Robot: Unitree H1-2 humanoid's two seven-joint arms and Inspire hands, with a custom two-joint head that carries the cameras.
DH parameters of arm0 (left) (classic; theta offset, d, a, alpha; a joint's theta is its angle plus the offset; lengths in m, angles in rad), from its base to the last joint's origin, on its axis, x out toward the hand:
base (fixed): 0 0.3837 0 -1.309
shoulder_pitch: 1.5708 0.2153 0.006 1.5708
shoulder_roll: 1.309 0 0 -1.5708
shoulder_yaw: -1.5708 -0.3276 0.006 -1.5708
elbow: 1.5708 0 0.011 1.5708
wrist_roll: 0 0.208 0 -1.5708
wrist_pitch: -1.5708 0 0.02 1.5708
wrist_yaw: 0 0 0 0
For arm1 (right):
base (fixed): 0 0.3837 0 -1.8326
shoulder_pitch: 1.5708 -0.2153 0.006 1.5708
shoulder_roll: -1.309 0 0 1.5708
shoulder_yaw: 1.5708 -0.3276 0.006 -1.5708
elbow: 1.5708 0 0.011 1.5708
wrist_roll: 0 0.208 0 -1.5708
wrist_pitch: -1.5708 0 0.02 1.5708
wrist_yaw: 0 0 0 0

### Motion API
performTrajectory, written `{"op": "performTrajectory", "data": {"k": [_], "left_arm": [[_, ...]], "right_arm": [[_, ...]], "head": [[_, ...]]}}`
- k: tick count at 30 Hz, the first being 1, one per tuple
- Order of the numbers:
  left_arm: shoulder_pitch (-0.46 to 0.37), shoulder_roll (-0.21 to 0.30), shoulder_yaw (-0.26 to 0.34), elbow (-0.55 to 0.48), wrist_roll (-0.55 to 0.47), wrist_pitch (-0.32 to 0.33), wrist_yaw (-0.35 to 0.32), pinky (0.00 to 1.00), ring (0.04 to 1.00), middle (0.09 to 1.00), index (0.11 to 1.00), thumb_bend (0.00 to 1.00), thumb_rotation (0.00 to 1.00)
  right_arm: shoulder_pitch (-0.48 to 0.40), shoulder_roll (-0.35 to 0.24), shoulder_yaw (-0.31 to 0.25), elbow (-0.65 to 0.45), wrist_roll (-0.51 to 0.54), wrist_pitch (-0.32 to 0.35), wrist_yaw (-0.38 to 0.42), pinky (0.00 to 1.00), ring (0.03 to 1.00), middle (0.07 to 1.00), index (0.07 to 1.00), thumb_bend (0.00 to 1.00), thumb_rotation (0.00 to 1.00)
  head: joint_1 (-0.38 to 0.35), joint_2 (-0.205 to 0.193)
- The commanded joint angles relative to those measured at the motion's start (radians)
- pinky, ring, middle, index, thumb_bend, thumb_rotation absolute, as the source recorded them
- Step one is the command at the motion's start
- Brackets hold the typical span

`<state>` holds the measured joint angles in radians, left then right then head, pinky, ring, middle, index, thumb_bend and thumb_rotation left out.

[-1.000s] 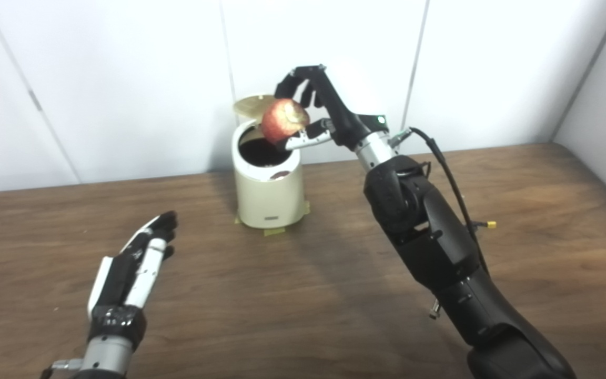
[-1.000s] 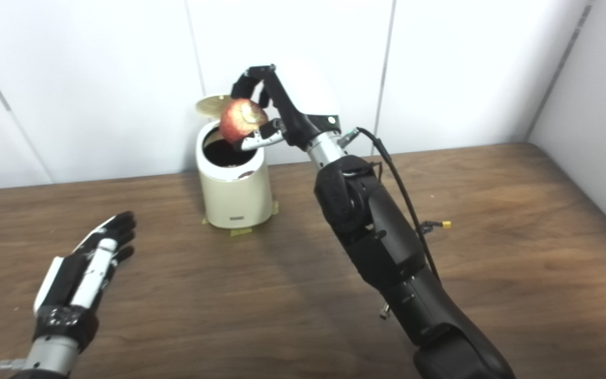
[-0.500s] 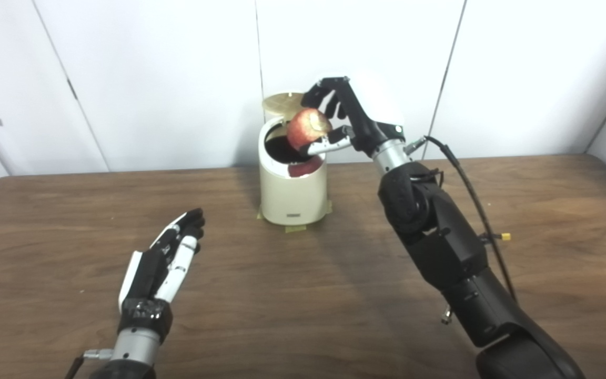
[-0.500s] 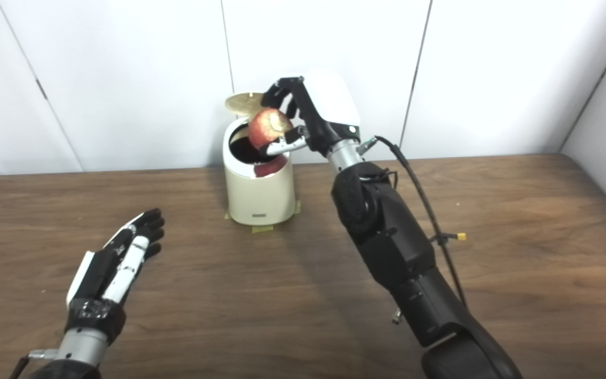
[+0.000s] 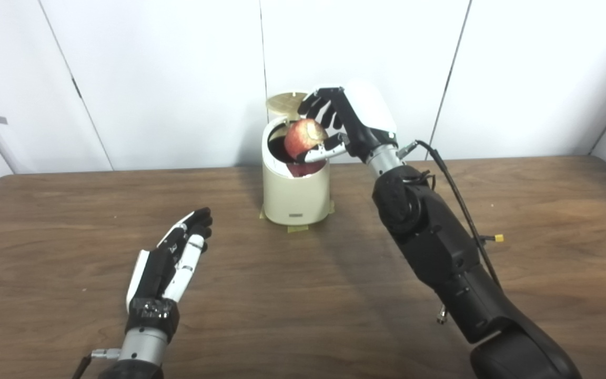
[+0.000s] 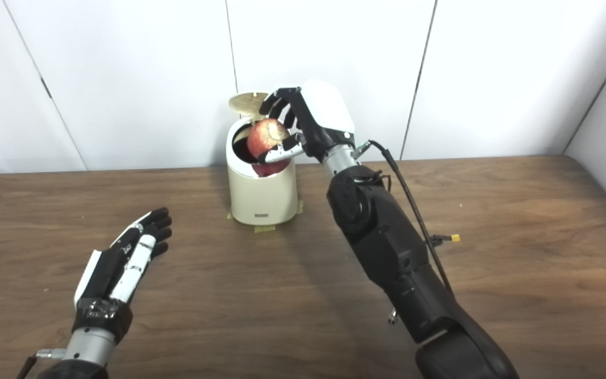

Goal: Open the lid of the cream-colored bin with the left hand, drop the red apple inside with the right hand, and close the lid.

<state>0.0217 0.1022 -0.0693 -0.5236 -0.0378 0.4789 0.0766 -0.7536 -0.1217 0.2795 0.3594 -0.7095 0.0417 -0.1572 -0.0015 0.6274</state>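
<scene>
The cream-colored bin (image 5: 295, 192) stands at the table's far middle, taped down at its base. Its round lid (image 5: 283, 100) is tipped up behind the dark opening. My right hand (image 5: 341, 123) is shut on the red apple (image 5: 304, 139), which hangs right over the bin's mouth, just above the rim. A red reflection of the apple shows on the shiny front rim. My left hand (image 5: 172, 260) hovers low over the table at the near left, open, palm turned inward, well away from the bin.
The brown wooden table (image 5: 303, 295) runs to a white panelled wall close behind the bin. My right forearm (image 5: 434, 247) stretches diagonally across the table's right half, with a black cable and a yellow-tipped connector (image 5: 497, 238) beside it.
The camera has swung, shifting the whole picture to the right. My right hand has lowered the apple closer to the bin's opening. The left hand keeps its open pose.
</scene>
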Motion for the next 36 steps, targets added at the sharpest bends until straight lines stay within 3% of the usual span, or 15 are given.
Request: {"op": "performTrajectory", "data": {"k": [1,6,7,8,9,11,14,17,28,30,32,34,35,36], "left_arm": [[-0.015,-0.011,0.008,-0.034,0.012,-0.011,-0.006,0.88,0.878,0.872,0.863,0.34,0.65],[-0.015,-0.013,0.018,-0.032,0.011,-0.01,-0.02,0.88,0.877,0.872,0.86,0.31,0.64],[-0.015,-0.015,0.021,-0.032,0.011,-0.01,-0.021,0.88,0.876,0.871,0.859,0.31,0.64],[-0.015,-0.016,0.023,-0.032,0.011,-0.01,-0.021,0.88,0.875,0.87,0.859,0.32,0.64],[-0.016,-0.019,0.024,-0.032,0.01,-0.01,-0.021,0.88,0.875,0.87,0.859,0.32,0.64],[-0.016,-0.022,0.027,-0.032,0.009,-0.01,-0.024,0.88,0.873,0.868,0.861,0.32,0.63],[-0.015,-0.022,0.031,-0.033,0.01,-0.01,-0.028,0.87,0.872,0.87,0.865,0.32,0.64],[-0.014,-0.029,0.036,-0.033,0.007,-0.009,-0.028,0.87,0.873,0.869,0.865,0.31,0.62],[-0.014,-0.031,0.046,-0.031,0.006,-0.01,-0.045,0.88,0.875,0.871,0.87,0.31,0.61],[-0.014,-0.031,0.046,-0.031,0.01,-0.01,-0.046,0.88,0.876,0.872,0.87,0.32,0.61],[-0.015,-0.033,0.046,-0.033,0.013,-0.009,-0.046,0.88,0.871,0.867,0.864,0.31,0.61],[-0.014,-0.034,0.047,-0.032,0.012,-0.01,-0.047,0.88,0.87,0.867,0.864,0.3,0.61],[-0.015,-0.033,0.048,-0.032,0.011,-0.01,-0.047,0.88,0.87,0.869,0.865,0.29,0.61],[-0.015,-0.032,0.049,-0.032,0.011,-0.011,-0.048,0.88,0.871,0.869,0.866,0.29,0.61]], "right_arm": [[-0.058,-0.006,0.005,-0.003,-0.008,0.006,0.005,0.33,0.436,0.522,0.54,0.5,0.0],[-0.055,-0.007,0.02,-0.007,-0.022,0.04,0.021,0.32,0.447,0.534,0.538,0.5,0.0],[-0.055,-0.009,0.027,-0.01,-0.032,0.059,0.034,0.4,0.439,0.528,0.524,0.51,0.0],[-0.056,-0.01,0.032,-0.013,-0.038,0.074,0.043,0.5,0.556,0.616,0.507,0.51,0.08],[-0.058,-0.014,0.041,-0.017,-0.049,0.095,0.061,0.54,0.596,0.646,0.502,0.52,0.1],[-0.062,-0.019,0.056,-0.021,-0.064,0.127,0.086,0.8,0.798,0.757,0.693,0.79,0.17],[-0.065,-0.029,0.079,-0.03,-0.086,0.146,0.11,0.95,0.932,0.848,0.796,0.88,0.28],[-0.066,-0.036,0.097,-0.041,-0.106,0.163,0.13,0.99,0.979,0.908,0.849,0.89,0.34],[-0.062,-0.039,0.097,-0.061,-0.12,0.185,0.134,1.0,0.928,0.885,0.826,0.89,0.35],[-0.058,-0.036,0.087,-0.066,-0.115,0.183,0.117,0.95,0.89,0.851,0.804,0.88,0.33],[-0.052,-0.029,0.07,-0.07,-0.101,0.173,0.089,0.74,0.789,0.77,0.737,0.85,0.26],[-0.042,-0.022,0.044,-0.071,-0.068,0.135,0.047,0.65,0.72,0.706,0.673,0.82,0.18],[-0.04,-0.021,0.036,-0.071,-0.058,0.121,0.034,0.6,0.666,0.651,0.552,0.62,0.15],[-0.036,-0.018,0.023,-0.073,-0.037,0.102,0.022,0.59,0.656,0.641,0.53,0.59,0.15]], "head": [[-0.01,0.001],[-0.017,0.003],[-0.02,0.003],[-0.02,0.003],[-0.02,0.003],[-0.022,0.004],[-0.024,0.007],[-0.025,0.008],[-0.03,0.01],[-0.03,0.01],[-0.03,0.01],[-0.03,0.01],[-0.034,0.012],[-0.034,0.012]]}}
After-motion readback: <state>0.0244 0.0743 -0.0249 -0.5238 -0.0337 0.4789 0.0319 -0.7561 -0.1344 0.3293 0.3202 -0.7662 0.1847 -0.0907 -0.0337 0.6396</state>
